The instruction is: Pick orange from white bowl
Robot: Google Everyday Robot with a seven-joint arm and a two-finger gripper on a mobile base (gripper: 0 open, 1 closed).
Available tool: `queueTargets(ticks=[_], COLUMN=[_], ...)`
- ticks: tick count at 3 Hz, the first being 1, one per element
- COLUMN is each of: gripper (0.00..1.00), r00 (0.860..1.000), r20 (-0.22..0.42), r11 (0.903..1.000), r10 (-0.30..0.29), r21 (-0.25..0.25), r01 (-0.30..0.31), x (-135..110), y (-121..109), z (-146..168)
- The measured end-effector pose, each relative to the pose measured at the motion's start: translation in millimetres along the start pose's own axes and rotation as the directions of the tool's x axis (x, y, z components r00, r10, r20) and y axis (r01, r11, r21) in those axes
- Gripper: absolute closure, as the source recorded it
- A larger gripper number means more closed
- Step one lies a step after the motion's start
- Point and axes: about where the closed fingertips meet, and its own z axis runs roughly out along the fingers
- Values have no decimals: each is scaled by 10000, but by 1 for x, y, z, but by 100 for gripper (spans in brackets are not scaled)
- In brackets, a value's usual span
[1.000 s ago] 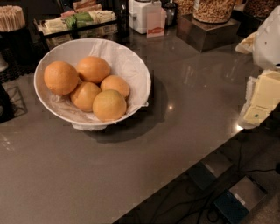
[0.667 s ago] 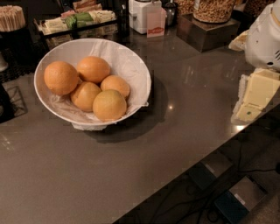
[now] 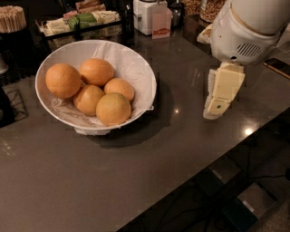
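Note:
The white bowl (image 3: 151,84) stands on the dark counter at the left, lined with crumpled white paper. It holds several oranges. The orange (image 3: 63,80), the largest and deep orange, lies at the bowl's left side. A paler yellowish one (image 3: 113,108) lies at the front. My gripper (image 3: 214,110) hangs below the white arm housing (image 3: 244,27) at the right. It points down over the counter, well to the right of the bowl and apart from it. It holds nothing.
A toothpick holder (image 3: 11,18), a tray of packets (image 3: 77,20) and a white container (image 3: 144,13) with a red-labelled card (image 3: 161,25) stand along the back. The counter's front edge runs diagonally at lower right, with floor and cables below.
My arm and gripper have moved left from the frame's right edge toward the bowl. The bowl and oranges have not moved.

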Motion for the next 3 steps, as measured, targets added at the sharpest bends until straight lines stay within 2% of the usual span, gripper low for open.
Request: queueTargets(ticks=[1, 2, 3], gripper=[0, 0, 0], r00=[10000, 9982, 9892], r20=[5, 544, 1233], r11=[10000, 9997, 9967], r10=[-2, -254, -798], r21=[9, 8, -58], r01=[2, 254, 811], x=[0, -27, -68], y=[0, -9, -22], z=[0, 15, 31])
